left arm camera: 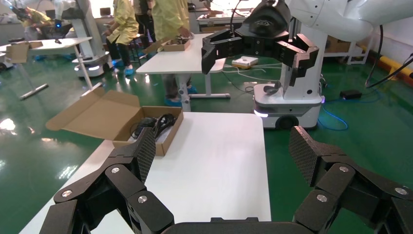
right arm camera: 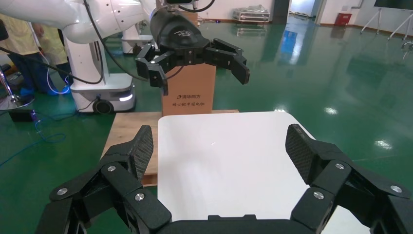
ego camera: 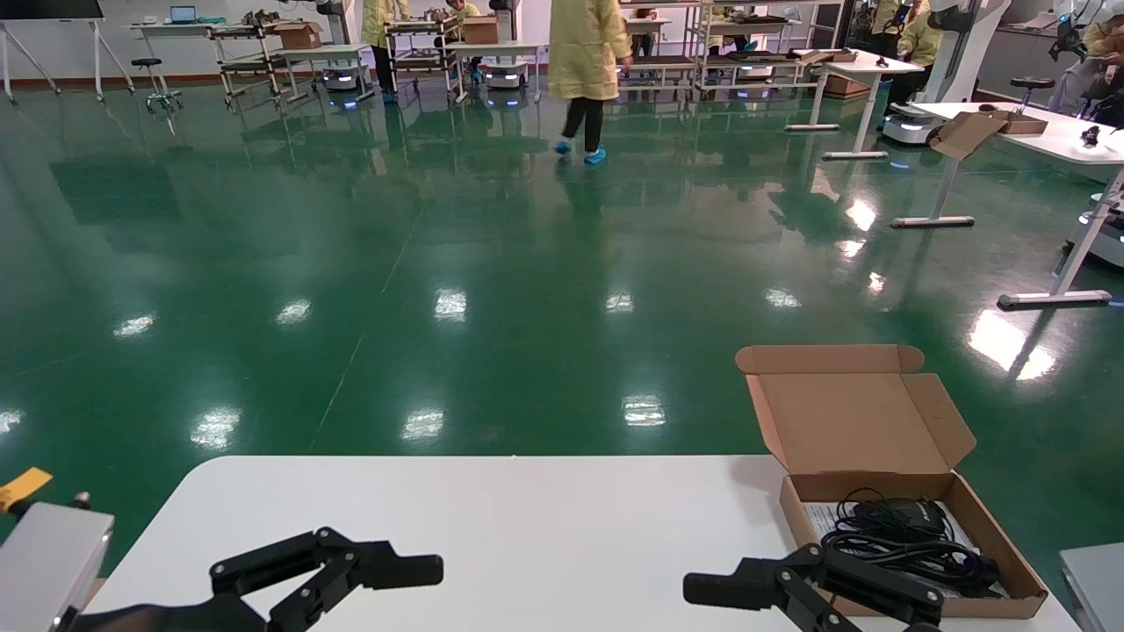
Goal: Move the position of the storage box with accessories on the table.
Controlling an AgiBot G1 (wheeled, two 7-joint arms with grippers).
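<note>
On the table (ego camera: 527,518), one storage box (ego camera: 1010,562) holds one mouse (ego camera: 900,518); two pincers gape wide.

Right gripper (ego camera: 702,590) covers storage box (ego camera: 913,535) near-left corner in head view. White paper sheet (ego camera: 821,518) mostly under mouse (ego camera: 896,513) and cable; print unreadable. Left gripper (ego camera: 421,570) arm cut by bottom edge. Table (ego camera: 527,527) near edge out of frame.

Left gripper (ego camera: 351,570) and right gripper (ego camera: 773,584) — both held high, fingers spread wide, facing each other
</note>
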